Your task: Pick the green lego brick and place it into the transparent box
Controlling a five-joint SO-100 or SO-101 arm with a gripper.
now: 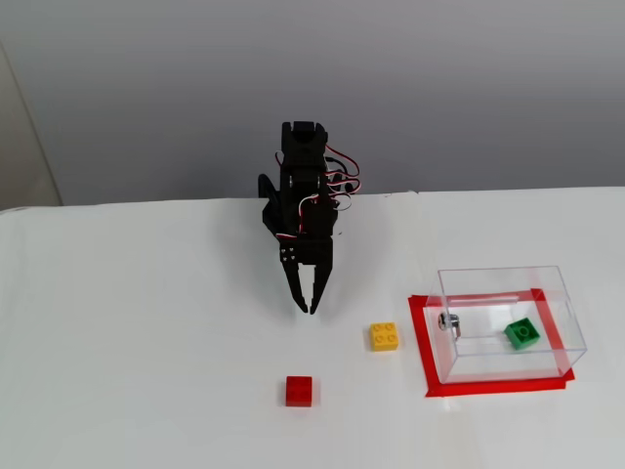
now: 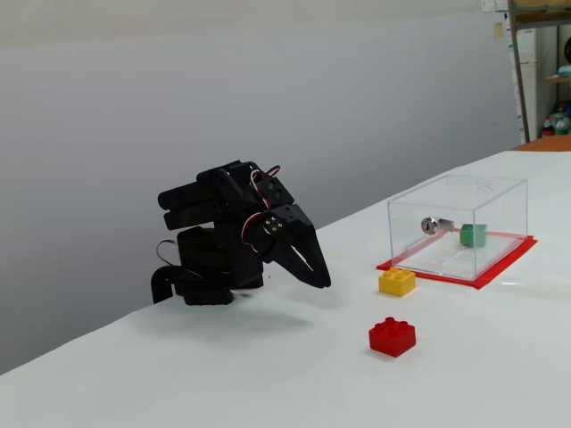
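Observation:
The green lego brick (image 1: pixel 522 335) (image 2: pixel 473 235) lies inside the transparent box (image 1: pixel 500 277) (image 2: pixel 500 218), on the side away from the box's small metal knob (image 1: pixel 449 321) (image 2: pixel 431 225). The box stands on a red taped rectangle at the right of both fixed views. My black gripper (image 1: pixel 310 309) (image 2: pixel 323 282) is well left of the box, folded close to the arm's base and pointing down at the white table. Its fingers are together with nothing between them.
A yellow studded brick (image 1: pixel 384 336) (image 2: pixel 397 282) sits on the table just left of the box. A red brick (image 1: pixel 299 391) (image 2: pixel 393 336) lies nearer the front, below the gripper in a fixed view. The red tape (image 1: pixel 427 344) (image 2: pixel 505 266) frames the box.

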